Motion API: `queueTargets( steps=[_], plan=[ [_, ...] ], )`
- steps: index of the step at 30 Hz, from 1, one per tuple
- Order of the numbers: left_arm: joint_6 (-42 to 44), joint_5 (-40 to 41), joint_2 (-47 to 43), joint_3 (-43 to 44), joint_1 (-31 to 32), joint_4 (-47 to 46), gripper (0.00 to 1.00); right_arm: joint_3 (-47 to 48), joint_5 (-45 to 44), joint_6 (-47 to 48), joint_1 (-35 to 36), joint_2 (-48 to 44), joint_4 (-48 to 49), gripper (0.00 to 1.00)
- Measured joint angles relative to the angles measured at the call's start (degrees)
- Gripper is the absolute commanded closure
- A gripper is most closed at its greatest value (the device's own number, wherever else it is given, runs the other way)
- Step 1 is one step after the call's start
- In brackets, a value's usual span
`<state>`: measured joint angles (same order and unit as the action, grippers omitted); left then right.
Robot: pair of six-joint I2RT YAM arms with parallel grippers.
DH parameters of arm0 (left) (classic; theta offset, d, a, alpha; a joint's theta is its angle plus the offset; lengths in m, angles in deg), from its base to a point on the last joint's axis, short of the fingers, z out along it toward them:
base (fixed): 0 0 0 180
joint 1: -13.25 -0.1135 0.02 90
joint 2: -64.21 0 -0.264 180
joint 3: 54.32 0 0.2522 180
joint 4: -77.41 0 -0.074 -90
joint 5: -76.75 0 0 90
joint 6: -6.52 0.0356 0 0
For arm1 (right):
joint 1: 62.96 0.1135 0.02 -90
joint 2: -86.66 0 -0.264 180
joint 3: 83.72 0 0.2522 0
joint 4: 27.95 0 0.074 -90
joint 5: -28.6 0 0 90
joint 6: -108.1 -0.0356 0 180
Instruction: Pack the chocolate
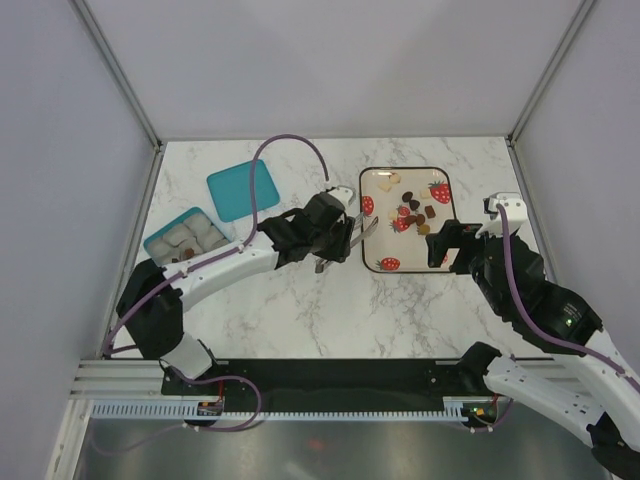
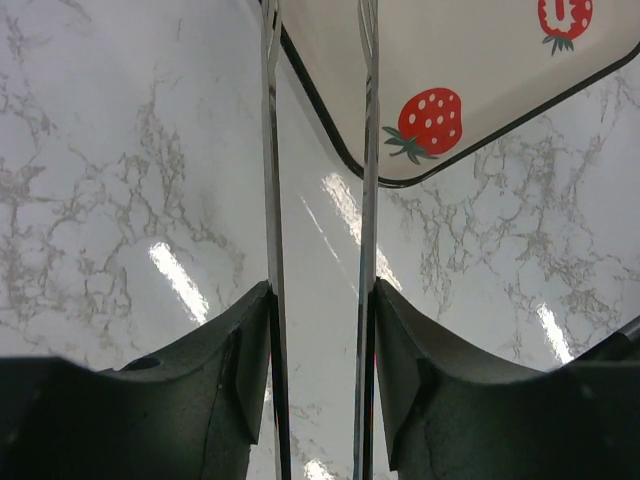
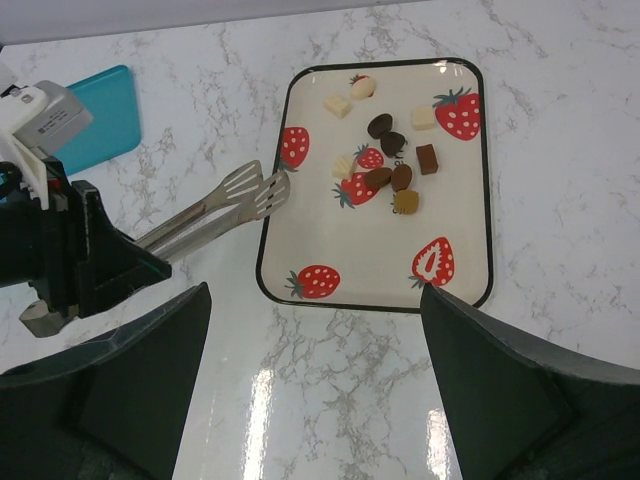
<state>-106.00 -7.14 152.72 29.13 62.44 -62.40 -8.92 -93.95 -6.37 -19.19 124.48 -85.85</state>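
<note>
The chocolate [image 1: 412, 215] lies as several dark, mid brown and cream pieces on a cream tray with strawberry prints [image 1: 392, 252]. In the right wrist view the pieces [image 3: 392, 142] cluster in the tray's far half [image 3: 380, 260]. My left gripper [image 1: 338, 240] is shut on silver tongs [image 1: 358, 236]. The tongs' tips [image 3: 262, 188] sit slightly apart and empty at the tray's left edge. In the left wrist view my gripper [image 2: 320, 292] presses the two tong arms [image 2: 270, 180] between its fingers. My right gripper [image 1: 446, 246] is open and empty by the tray's right edge, with its wrist view [image 3: 312, 300] looking down over the tray's near edge.
A teal container [image 1: 160, 238] at the left holds several pale, mostly empty liners and a brown piece. Its teal lid [image 1: 243, 188] lies flat behind it and also shows in the right wrist view [image 3: 100, 120]. Walls enclose the marble table.
</note>
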Motion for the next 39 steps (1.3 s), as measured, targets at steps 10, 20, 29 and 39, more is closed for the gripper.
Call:
queueTargets(
  steps=[10,20,29,39],
  plan=[
    [1.8,2.7,12.4,8.2,2.9,-6.0,0.49,0.0,-2.1,0.3,0.0,-0.7,-0.8,0.06],
    [2.3,4.4,21.7,14.7,3.5,-6.9,0.50,0.0,-3.6,1.8,0.0,-1.5,-1.0,0.05],
    [2.5,4.9,25.4,18.0,4.0,-6.8,0.51,0.0,-4.4,2.7,0.0,-2.3,-0.9,0.05],
    [2.5,6.2,26.8,19.5,4.0,-5.4,0.55,0.0,-4.8,3.2,0.0,-2.7,-1.0,0.05]
  ],
)
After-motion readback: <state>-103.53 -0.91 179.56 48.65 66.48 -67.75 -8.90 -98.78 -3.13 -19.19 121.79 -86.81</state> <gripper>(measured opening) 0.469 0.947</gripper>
